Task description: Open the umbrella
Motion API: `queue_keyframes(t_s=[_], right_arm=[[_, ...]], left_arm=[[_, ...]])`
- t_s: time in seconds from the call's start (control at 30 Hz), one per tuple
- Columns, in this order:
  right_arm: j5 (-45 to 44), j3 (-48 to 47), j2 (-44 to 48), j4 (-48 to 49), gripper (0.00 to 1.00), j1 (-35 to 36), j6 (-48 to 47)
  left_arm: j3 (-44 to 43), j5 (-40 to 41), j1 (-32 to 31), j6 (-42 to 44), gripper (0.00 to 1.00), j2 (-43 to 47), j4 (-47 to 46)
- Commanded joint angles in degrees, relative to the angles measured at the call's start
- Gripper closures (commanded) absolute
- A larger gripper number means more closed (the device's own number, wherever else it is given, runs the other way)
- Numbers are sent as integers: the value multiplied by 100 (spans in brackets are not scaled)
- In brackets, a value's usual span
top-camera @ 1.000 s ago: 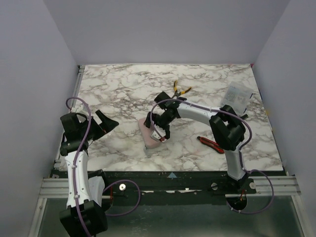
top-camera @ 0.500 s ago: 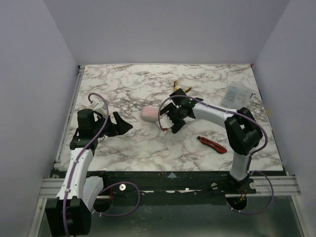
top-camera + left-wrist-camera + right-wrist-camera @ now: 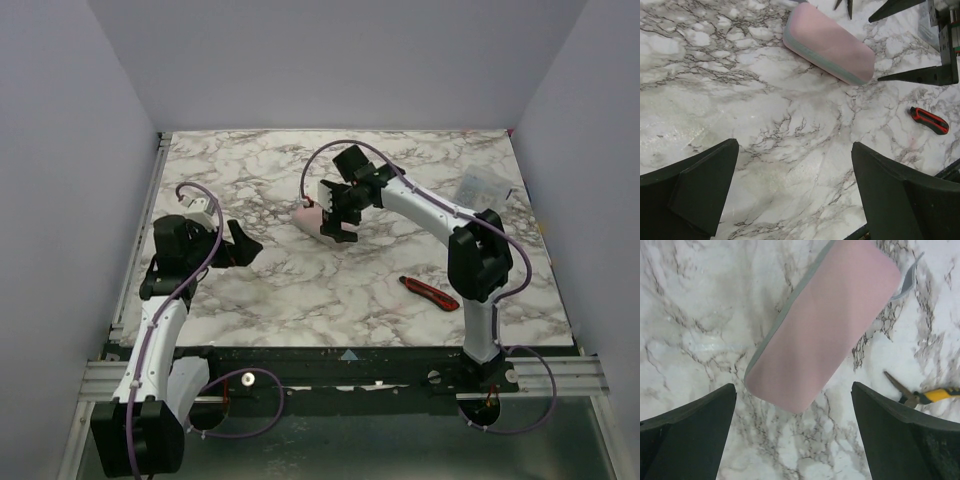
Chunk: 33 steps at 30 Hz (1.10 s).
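Observation:
A pale pink oblong umbrella [image 3: 307, 216] [image 3: 827, 44] [image 3: 822, 325] lies folded and flat on the marble table [image 3: 300, 290], a grey seam along its side. My right gripper [image 3: 336, 216] [image 3: 793, 387] hovers open just above the umbrella's near end, its black fingers [image 3: 912, 75] spread wide and touching nothing. My left gripper [image 3: 246, 243] [image 3: 795, 146] stands open over bare marble, left of the umbrella and well apart from it, with nothing between its jaws.
A red-and-black utility knife [image 3: 430, 292] [image 3: 929, 120] lies on the right. Yellow-handled pliers [image 3: 925, 396] rest just beyond the umbrella. A clear packet [image 3: 478, 190] sits at the back right. Grey walls enclose the table on three sides.
The right arm carried the pink umbrella from the table's middle toward the back, then opened and let it go. The left arm reached forward and right toward the centre.

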<state>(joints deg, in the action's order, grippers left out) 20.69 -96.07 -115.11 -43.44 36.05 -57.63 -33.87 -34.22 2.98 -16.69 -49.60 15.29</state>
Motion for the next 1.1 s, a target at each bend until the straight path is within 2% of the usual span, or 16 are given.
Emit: queue_keyframes(t_s=[0.0, 0.13, 0.27, 0.37, 0.43, 0.5, 0.57, 0.67, 0.77, 0.9, 1.07], right_arm=[[50, -427, -355, -355, 0, 33, 2506], [-266, -486, -649, -2, 0, 33, 2984], [-293, -697, -996, 40, 0, 33, 3030], [-353, -646, -1180, 152, 1, 33, 2925], [-388, -451, -1163, 183, 6, 26, 2666], [-378, -17, -962, 323, 20, -16, 2188], [-378, 565, -654, 412, 29, -68, 1536], [-302, 1389, -239, 429, 36, -223, 312], [-330, 2094, 44, 128, 40, -471, -1239], [-389, 2398, 131, -340, 45, -729, -2663], [-310, 2567, 142, -395, 47, -784, -3794]], left_arm=[[-236, 591, 15, 49, 2, 316, -21], [-234, 803, 54, 129, 1, 640, -71], [-115, 1055, 53, 196, 1, 935, -362], [-313, 788, 58, 705, 1, 832, -73], [-441, 451, 54, 1146, 2, 711, 192], [-385, 130, 54, 1493, 5, 656, 219], [-195, -452, 54, 2142, 12, 692, 108], [213, -1468, 17, 3509, 22, 903, -30], [283, -2072, -262, 5068, 28, 873, 484], [28, -1922, -1196, 6874, 36, 367, 1442], [-172, -1627, -2205, 8193, 46, -373, 1588]])
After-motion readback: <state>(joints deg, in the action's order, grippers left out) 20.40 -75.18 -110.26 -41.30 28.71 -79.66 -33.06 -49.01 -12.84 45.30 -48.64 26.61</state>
